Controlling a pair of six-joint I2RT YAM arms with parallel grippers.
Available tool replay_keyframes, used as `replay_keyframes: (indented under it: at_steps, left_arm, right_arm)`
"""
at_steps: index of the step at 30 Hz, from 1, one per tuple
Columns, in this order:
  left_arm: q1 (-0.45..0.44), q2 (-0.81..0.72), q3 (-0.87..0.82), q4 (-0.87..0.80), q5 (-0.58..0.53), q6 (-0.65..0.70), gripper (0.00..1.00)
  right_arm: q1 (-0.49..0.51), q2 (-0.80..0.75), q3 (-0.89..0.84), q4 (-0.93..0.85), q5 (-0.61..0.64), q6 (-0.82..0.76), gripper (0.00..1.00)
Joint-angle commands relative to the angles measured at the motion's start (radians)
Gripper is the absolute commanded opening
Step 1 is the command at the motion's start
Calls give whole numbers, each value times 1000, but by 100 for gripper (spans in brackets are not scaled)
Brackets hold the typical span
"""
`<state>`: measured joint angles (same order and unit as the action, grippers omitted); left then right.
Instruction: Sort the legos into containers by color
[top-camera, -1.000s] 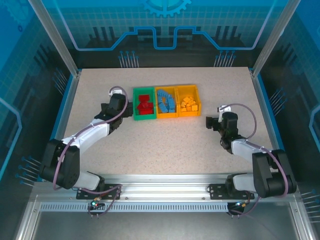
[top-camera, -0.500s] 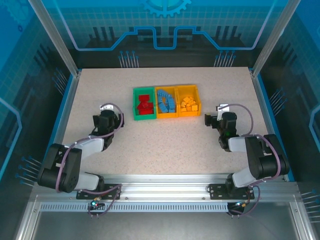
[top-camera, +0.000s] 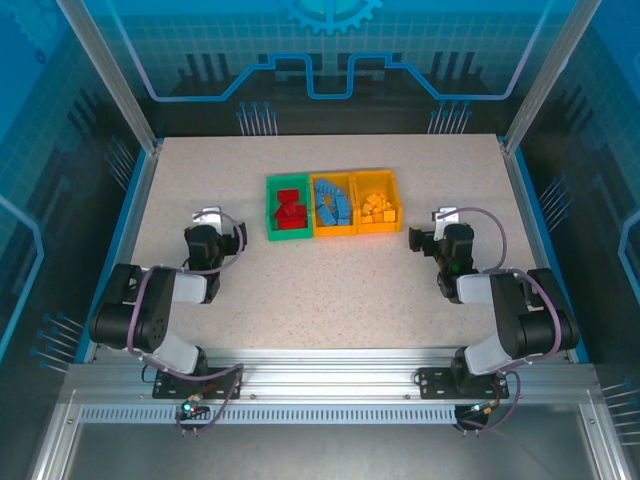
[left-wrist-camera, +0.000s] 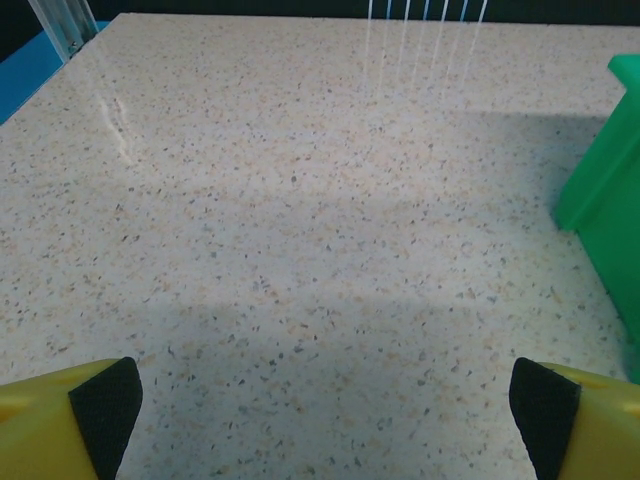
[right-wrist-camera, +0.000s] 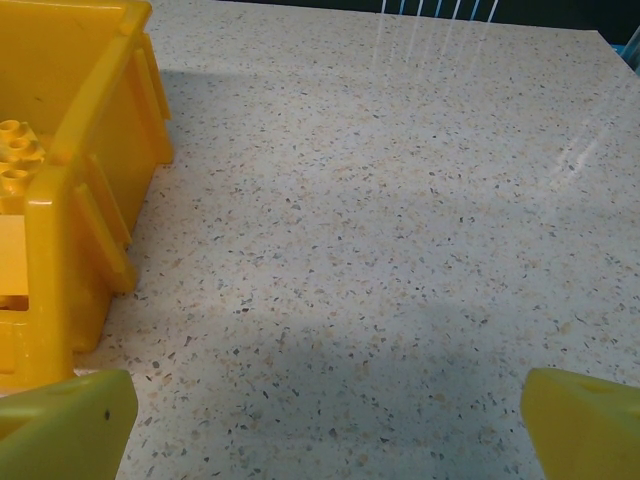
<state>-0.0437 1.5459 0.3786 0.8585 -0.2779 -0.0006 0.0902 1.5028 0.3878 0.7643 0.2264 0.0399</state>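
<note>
Speckled table (top-camera: 330, 290) carries 3 joined containers (top-camera: 333, 232)

Glossy plastic containers (top-camera: 333, 234) & legos (top-camera: 290, 212) on smooth speckled stone-look table (top-camera: 330, 295) w/ slight sheen.

Three joined containers (top-camera: 333, 205) sat in a row: green held red legos (top-camera: 289, 212), middle blue (top-camera: 332, 207), right orange-yellow (top-camera: 378, 208).

lab: glass-walled enclosure (top-camera: 100, 90), aluminium frame (top-camera: 330, 365)
</note>
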Motion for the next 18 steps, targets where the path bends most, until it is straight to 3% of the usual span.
replay_keyframes:
  at_steps: [1,18]
  left_arm:
    - [7,2,-6,71,41,-15,99]
    - [7,2,-3,69,43,-16,99]
  right_arm:
    - [-13,-3,19,32,-9,0,100]
    - [-6,-3,20,31,4,-6,100]
